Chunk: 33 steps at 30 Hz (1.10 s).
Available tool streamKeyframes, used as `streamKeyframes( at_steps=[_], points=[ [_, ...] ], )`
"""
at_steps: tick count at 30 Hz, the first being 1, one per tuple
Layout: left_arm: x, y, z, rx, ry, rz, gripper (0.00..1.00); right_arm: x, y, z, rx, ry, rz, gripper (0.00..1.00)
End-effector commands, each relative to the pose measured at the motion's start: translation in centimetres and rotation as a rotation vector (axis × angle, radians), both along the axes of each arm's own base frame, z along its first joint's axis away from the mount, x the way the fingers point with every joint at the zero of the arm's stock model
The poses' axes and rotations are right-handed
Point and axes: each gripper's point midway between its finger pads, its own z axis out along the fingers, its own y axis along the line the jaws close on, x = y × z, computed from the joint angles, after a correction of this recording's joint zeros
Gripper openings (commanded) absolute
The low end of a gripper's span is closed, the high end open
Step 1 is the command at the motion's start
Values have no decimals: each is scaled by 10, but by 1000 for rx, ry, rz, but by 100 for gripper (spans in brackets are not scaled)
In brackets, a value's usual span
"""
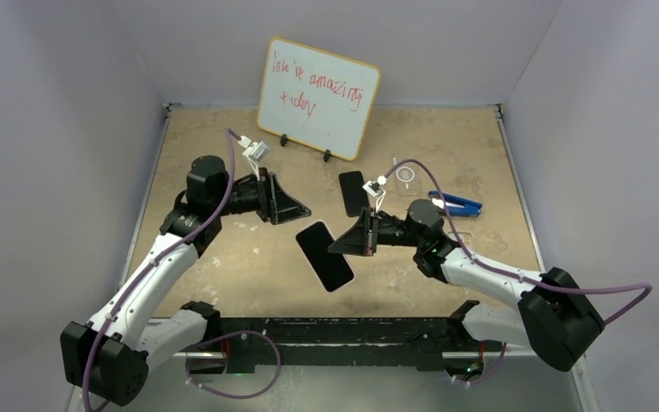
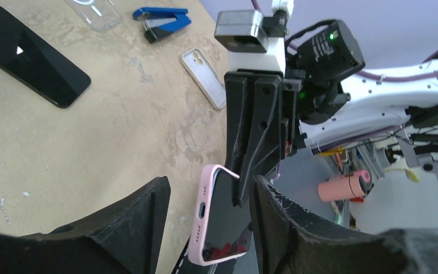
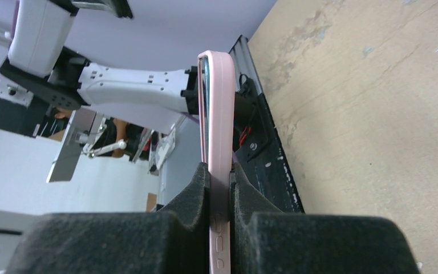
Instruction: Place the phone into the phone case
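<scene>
Above the table (image 1: 249,154), the right gripper (image 1: 343,245) clamps the phone case (image 2: 201,228), the phone (image 1: 326,257) seemingly seated; the left gripper (image 1: 302,209), jaws apart, should next press any loose edge home.

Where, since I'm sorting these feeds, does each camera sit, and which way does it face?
Top external: above and behind, looking down at the table; both arms show.
Left wrist: faces the right arm across the table; own open jaws below.
Right wrist: faces the left arm; own jaws clamp the pink-cased phone.
Shared: that phone, in all.
</scene>
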Motion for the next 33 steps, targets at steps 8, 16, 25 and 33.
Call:
streamKeyframes(
  at_steps=[8, 16, 25, 33],
  points=[
    [-18, -12, -9, -40, -9, -180, 55, -19, 3, 48, 125, -123, 143, 0],
    [-24, -20, -14, -86, 12, -206, 53, -19, 8, 46, 129, -92, 152, 0],
    [-30, -21, -23, -55, 3, -234, 14, -14, 15, 38, 133, -46, 145, 0],
    [-20, -12, -38, 140, -140, -121, 0, -5, 22, 21, 103, 68, 124, 0]
  ],
)
